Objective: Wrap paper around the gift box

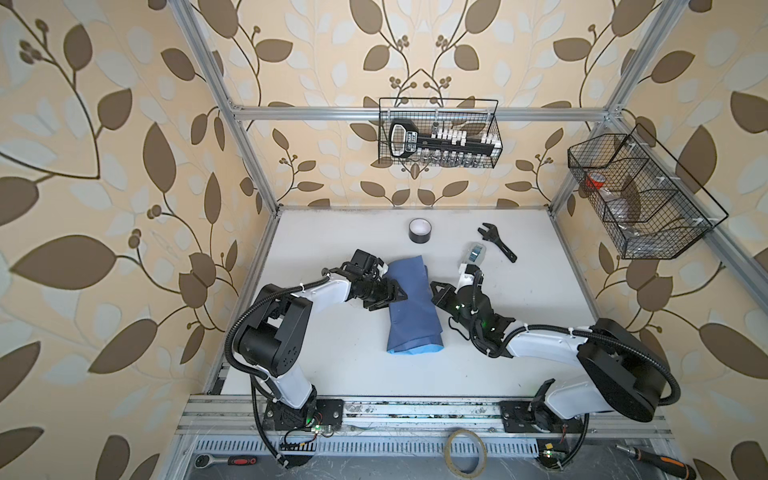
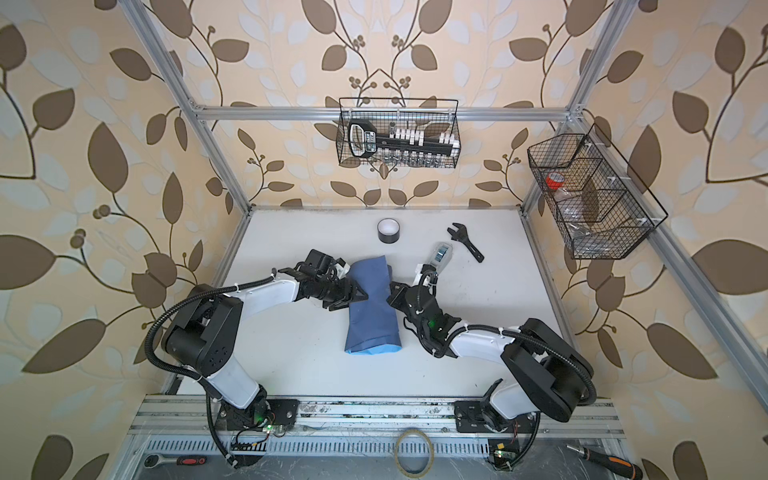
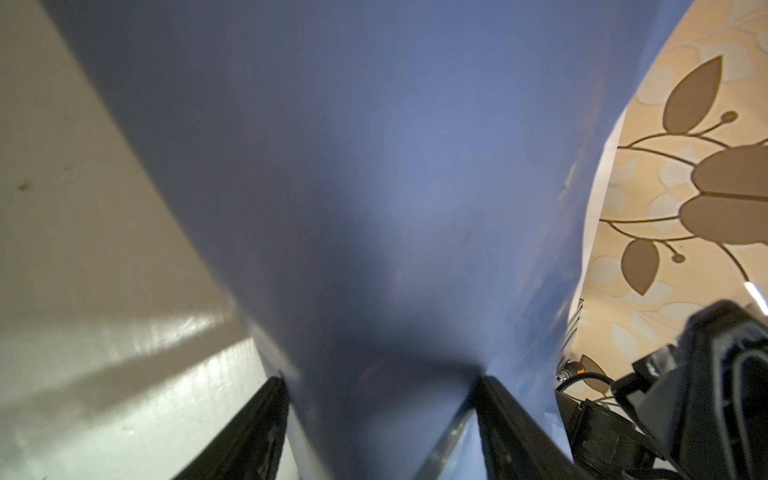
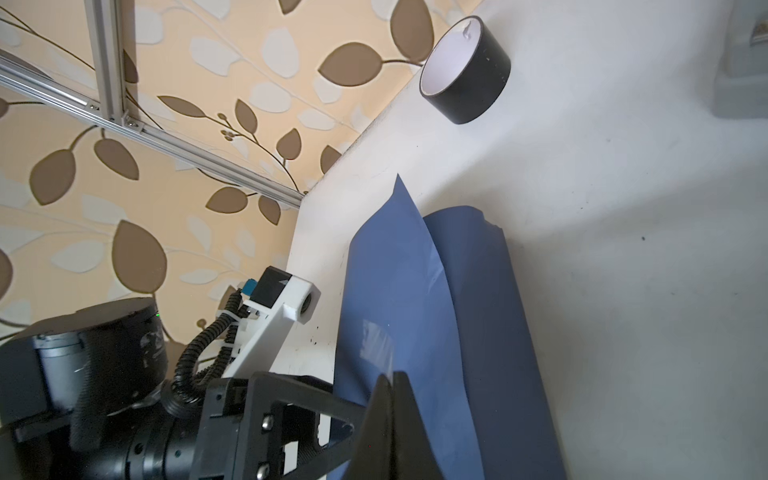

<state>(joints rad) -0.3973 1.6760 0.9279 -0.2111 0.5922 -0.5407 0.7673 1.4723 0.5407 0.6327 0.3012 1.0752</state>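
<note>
Paper (image 1: 411,307) folded into a long slate-blue bundle, light-blue edge at near end, lying on white table (image 1: 332,357)

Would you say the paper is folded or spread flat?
Folded over: the paper forms a narrow bundle with overlapping flaps.

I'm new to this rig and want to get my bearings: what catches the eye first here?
A slate-blue paper sheet, folded into a long bundle with a light-blue edge showing, lies mid-table in both top views. The left gripper clasps one side of it, while the shut right gripper sits at the opposite side. Farther back rest a black tape roll and a black adjustable wrench.
</note>
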